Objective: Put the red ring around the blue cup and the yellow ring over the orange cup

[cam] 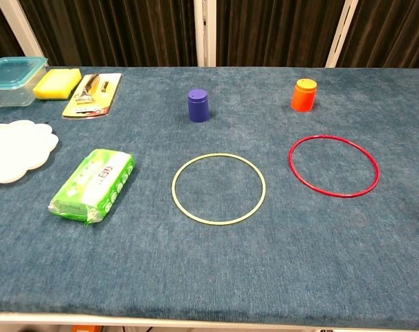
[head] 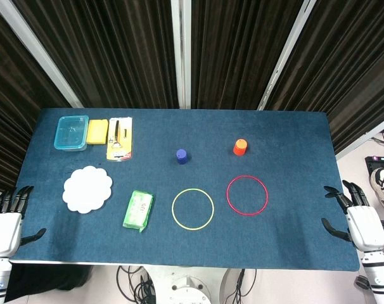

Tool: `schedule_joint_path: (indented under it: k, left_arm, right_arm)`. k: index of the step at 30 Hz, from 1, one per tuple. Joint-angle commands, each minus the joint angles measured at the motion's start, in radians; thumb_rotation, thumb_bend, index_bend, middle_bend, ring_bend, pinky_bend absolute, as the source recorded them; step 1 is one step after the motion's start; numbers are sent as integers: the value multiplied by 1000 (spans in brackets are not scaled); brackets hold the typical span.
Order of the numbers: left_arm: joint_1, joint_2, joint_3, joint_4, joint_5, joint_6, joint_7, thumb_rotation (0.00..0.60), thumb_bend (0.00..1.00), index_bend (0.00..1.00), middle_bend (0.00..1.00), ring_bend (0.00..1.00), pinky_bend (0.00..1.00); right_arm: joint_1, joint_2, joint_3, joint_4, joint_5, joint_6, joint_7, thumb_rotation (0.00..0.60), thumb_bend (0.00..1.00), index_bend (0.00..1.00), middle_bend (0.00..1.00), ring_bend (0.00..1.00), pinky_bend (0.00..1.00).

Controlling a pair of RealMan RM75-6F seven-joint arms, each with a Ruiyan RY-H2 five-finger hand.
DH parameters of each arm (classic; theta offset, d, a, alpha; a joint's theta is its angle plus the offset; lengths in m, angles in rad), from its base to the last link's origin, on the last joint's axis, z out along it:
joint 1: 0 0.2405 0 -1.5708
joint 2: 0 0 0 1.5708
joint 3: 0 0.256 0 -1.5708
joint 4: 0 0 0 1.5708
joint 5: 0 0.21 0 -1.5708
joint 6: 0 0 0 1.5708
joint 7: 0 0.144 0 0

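1. While both robot hands wait at the near corners of the counter (head: 293,133), nothing has been picked up yet: the left robot hand (head: 7,218) and the right robot hand (head: 357,215) each hold nothing, fingers spread apart, off the counter's side edges.
2. Red ring (head: 247,196) lies flat on the blue cloth, directly in front of the orange cup (head: 240,147), apart from it.
3. Yellow ring (head: 192,209) lies flat just left of the red ring, in front of the blue cup (head: 182,156), also apart from it.
4. Likely risk: each ring sits before the wrong cup, so the rings must cross over. Dropping a ring onto the nearest cup would swap the pairing.
5. Another risk, as a judgement: the rings are thin and flat on cloth, so fingers may slip when pinching, or nudge a small upright cup and topple it.
6. At the far left, a clear teal container (head: 71,132) stands with its lid on; whether anything is inside cannot be told.
7. Beside it lie a yellow sponge (head: 97,131) and a carded tool pack (head: 120,139); nearer are a white scalloped plate (head: 87,189), bare, and a green wipes pack (head: 138,210).
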Motion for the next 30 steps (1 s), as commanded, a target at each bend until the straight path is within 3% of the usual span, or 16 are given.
schedule_joint_path:
  k: [1, 9, 17, 23, 30]
  left_arm:
    - [-3, 2, -4, -1, -5, -6, 3, 600, 97, 56, 60, 0, 0]
    - [-4, 5, -2, -7, 0, -5, 11, 600, 96, 57, 60, 0, 0]
    - [3, 3, 4, -13, 14, 7, 14, 600, 96, 57, 60, 0, 0]
    - [8, 7, 7, -20, 15, 12, 20, 600, 96, 57, 60, 0, 0]
    - [11, 8, 9, -21, 7, 5, 20, 600, 96, 57, 60, 0, 0]
  right_arm:
    - [5, -1, 4, -8, 10, -17, -7, 600, 223, 181, 298, 1, 0]
    - [25, 3, 4, -22, -23, -40, -28, 600, 223, 181, 297, 1, 0]
    - [178, -38, -3, -27, -103, -260, -176, 600, 222, 222, 236, 0, 0]
    - [267, -179, 18, 96, -133, -343, -291, 600, 223, 384, 192, 0, 0]
    - [298, -327, 3, 282, -157, -333, -235, 600, 223, 465, 204, 0, 0]
